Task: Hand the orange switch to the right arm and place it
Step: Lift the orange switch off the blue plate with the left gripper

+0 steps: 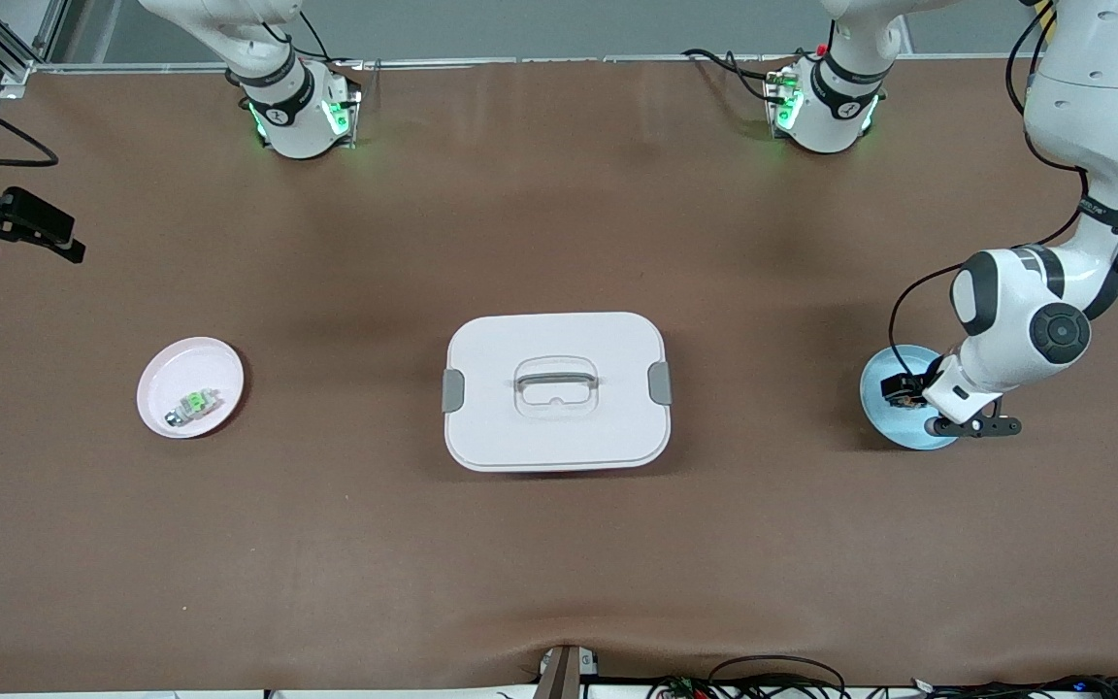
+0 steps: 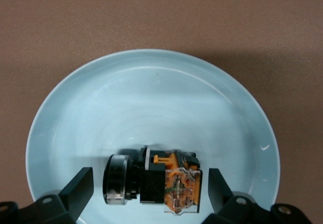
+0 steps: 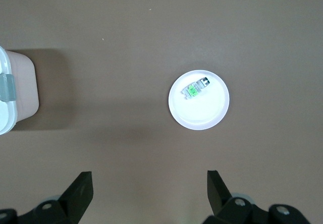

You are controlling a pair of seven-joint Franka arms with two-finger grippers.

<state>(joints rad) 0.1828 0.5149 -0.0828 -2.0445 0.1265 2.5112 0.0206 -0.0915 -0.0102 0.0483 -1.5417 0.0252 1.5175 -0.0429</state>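
Observation:
The orange switch (image 2: 171, 186) lies on its side in a light blue plate (image 2: 151, 93) at the left arm's end of the table, its black round cap at one end and its orange clear block at the other. My left gripper (image 2: 150, 183) is down in the plate, open, with one finger on each side of the switch and a small gap to it. In the front view the left gripper (image 1: 901, 393) hides most of the switch over the blue plate (image 1: 881, 419). My right gripper (image 3: 150, 183) is open and empty, high over bare table, and the right arm waits.
A white lidded box (image 1: 555, 437) with a handle and grey clips stands mid-table; its corner shows in the right wrist view (image 3: 20, 82). A pink plate (image 1: 214, 364) at the right arm's end holds a small green-topped component (image 1: 195, 401), which also shows in the right wrist view (image 3: 196, 88).

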